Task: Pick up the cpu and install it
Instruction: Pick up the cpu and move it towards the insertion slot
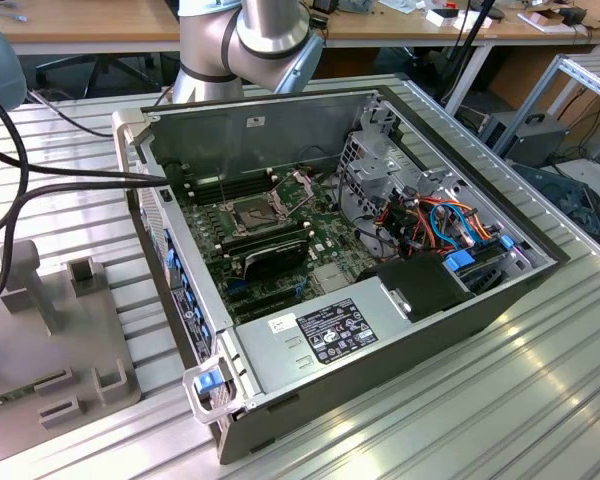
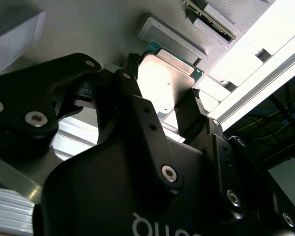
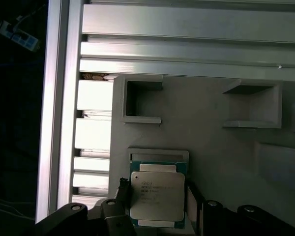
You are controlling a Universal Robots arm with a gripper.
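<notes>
The cpu [image 3: 157, 195] is a small pale metallic square on a green base. It lies in a shallow grey nest [image 3: 158, 154] on the grey fixture plate [image 3: 211, 132]. My gripper [image 3: 157, 188] straddles it, and one black fingertip [image 3: 123, 189] presses each of two opposite edges. In the second wrist view the cpu [image 2: 167, 83] sits between the same two fingers [image 2: 187, 115], level with the nest. The open computer case [image 1: 310, 330] in the exterior view holds the motherboard with its dark square socket [image 1: 252, 212], whose metal frame is swung up.
The grey fixture plate [image 1: 50, 340] with raised holders lies at the exterior view's left, beside the case. Black cables [image 1: 20, 190] run over it. Aluminium table rails [image 3: 187, 29] border the plate. The arm's base [image 1: 250, 40] stands behind the case. Black memory bars [image 1: 265, 255] lie near the socket.
</notes>
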